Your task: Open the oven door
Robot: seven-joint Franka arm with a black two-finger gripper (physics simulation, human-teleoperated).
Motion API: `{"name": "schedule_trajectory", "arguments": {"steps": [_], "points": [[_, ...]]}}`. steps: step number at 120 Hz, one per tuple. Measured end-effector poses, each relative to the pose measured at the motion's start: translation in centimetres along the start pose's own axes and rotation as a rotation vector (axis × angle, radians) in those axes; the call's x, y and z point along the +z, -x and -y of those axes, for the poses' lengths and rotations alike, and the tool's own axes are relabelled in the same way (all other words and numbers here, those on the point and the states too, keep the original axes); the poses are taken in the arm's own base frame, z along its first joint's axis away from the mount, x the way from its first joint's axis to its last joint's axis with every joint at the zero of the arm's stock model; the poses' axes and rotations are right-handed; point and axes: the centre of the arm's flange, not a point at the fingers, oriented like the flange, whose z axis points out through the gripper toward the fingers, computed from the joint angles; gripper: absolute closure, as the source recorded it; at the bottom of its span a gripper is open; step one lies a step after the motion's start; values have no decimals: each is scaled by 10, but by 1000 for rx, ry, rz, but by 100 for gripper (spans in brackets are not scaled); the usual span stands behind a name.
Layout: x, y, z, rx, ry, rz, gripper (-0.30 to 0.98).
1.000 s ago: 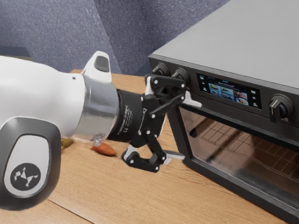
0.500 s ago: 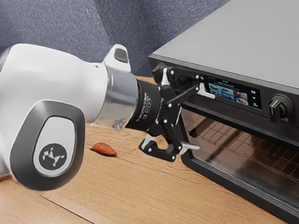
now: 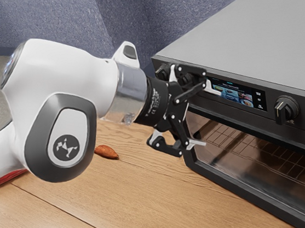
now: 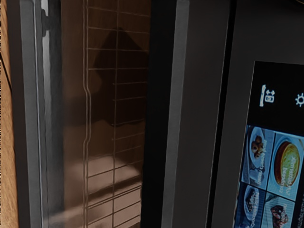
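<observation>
black claw (image 3: 205,116) spread wide, partly hiding knobs (image 3: 162,71); oven (image 3: 242,32) cut off at exterior view's right.

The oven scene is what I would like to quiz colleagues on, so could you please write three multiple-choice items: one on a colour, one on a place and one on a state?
1. What colour is the top of the oven?
A) Red
B) Grey
C) White

2. Where does the orange-brown lump lie?
A) On top of the oven
B) Inside the oven
C) On the table

3. How does the gripper stand?
A) Open
B) Shut on a knob
C) Shut on the lump

Right letters:
1. B: the exterior view shows a plain grey surface on top.
2. C: it rests on the wood, toward the exterior view's left from the oven.
3. A: the fingers stand wide apart, one up by the display, the other lower down.
</observation>
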Motion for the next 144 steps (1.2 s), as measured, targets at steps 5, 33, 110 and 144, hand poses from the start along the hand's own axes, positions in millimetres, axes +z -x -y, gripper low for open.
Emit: {"name": "schedule_trajectory", "arguments": {"steps": [5,33,110,144], "points": [[1,-1,0,0,-2,0,0],[18,-14,4,-38,-26,14,0],[42,-32,17,-100,-64,46,0],[29,-45,44,-144,-67,46,0]]}}
